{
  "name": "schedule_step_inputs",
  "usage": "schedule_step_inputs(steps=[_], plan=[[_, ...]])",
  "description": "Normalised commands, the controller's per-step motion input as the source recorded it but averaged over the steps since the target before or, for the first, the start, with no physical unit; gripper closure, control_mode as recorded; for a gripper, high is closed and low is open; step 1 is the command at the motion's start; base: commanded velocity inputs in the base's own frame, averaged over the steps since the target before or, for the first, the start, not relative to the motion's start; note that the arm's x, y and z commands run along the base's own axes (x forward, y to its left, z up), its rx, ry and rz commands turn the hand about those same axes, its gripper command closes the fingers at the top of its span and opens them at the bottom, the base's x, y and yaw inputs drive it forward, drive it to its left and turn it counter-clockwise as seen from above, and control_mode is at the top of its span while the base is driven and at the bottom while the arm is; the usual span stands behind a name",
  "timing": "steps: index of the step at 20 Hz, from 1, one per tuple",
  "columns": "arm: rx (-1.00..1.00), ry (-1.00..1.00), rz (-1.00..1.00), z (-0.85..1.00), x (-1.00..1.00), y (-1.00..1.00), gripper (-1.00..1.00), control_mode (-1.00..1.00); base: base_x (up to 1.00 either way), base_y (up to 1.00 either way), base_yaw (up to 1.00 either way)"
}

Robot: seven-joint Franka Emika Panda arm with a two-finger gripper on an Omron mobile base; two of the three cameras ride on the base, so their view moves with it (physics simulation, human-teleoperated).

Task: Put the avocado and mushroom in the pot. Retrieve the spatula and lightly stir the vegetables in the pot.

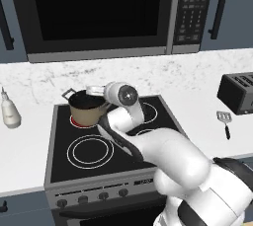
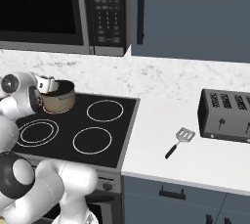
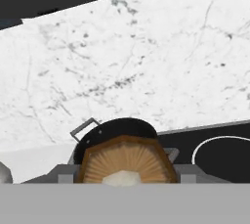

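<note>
At far left of the left base view, a white bottle [image 1: 9, 111] stands on the white counter [image 1: 24, 151] beside the black stovetop [image 1: 111, 143]. On the stove's back left burner, ringed red, sits the tan pot [image 1: 88, 110] with its dark rim and grey loop handles; the right base view shows the same pot [image 2: 59, 100] at the rear left corner of the cooktop [image 2: 78, 130]. The white arm reaches over the stove, its wrist held just above the pot's rim. In the hand view the gripper [image 3: 125, 171] is pinched on a mushroom [image 3: 126, 162], seen gill-side toward the camera with its pale stem at centre, held directly in front of and above the pot [image 3: 117, 130]. The marble backsplash [image 3: 146, 61] rises behind. Further right, on the counter past the stove, the spatula [image 1: 225, 123] lies flat with its slotted head toward the wall and its black handle toward the front edge; it [image 2: 177, 142] rests just left of the dark toaster [image 2: 225, 115], apart from it. A microwave [image 1: 99, 13] hangs above the stove.
</note>
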Motion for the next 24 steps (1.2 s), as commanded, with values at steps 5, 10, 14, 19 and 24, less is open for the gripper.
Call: schedule_step_inputs(steps=[5, 10, 14, 19, 24], plan=[[-0.13, 0.11, 0.00, -0.34, 0.87, 0.38, 1.00, -1.00, 0.00, 0.00, 0.00], [-0.16, 0.15, 0.00, -0.58, 0.81, 0.36, 1.00, -1.00, 0.00, 0.00, 0.00], [-0.16, 0.06, 0.00, -0.57, 0.46, 0.24, 1.00, -1.00, 0.00, 0.00, 0.00], [-0.14, 0.08, 0.00, -0.61, 0.39, 0.29, 1.00, -1.00, 0.00, 0.00, 0.00], [-0.10, 0.10, 0.00, -0.54, 0.52, 0.26, 1.00, -1.00, 0.00, 0.00, 0.00]])
